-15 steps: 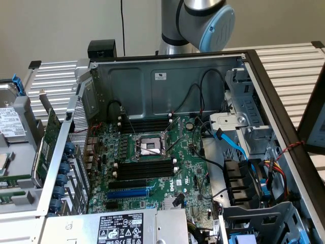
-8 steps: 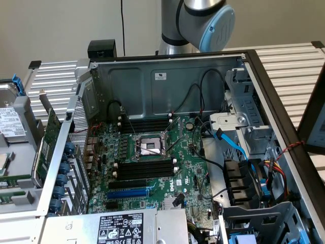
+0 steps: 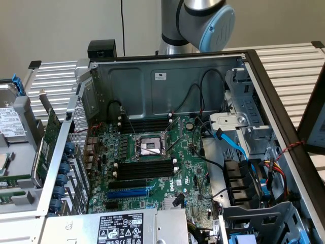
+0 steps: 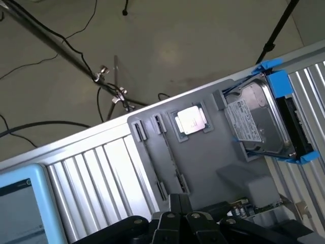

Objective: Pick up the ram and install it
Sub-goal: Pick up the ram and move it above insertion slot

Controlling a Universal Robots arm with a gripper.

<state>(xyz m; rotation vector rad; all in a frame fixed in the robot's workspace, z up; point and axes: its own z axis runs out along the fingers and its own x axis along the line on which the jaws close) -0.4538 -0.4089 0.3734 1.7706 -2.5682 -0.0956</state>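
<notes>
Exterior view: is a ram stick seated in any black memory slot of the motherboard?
No, the black memory slots on the motherboard all stand empty.

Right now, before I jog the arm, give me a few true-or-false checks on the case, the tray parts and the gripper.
1. The grey metal computer case lies open, with its green motherboard exposed. True.
2. The ram already sits in one of the long black slots with white clips. False: those slots are empty.
3. The silver hard drive sits in a blue plastic bracket. True.
4. The black gripper is carrying the ram. False: it is shut, and there is nothing between its fingers.
5. A cooler covers the square metal processor socket. False: the socket is bare.
</notes>
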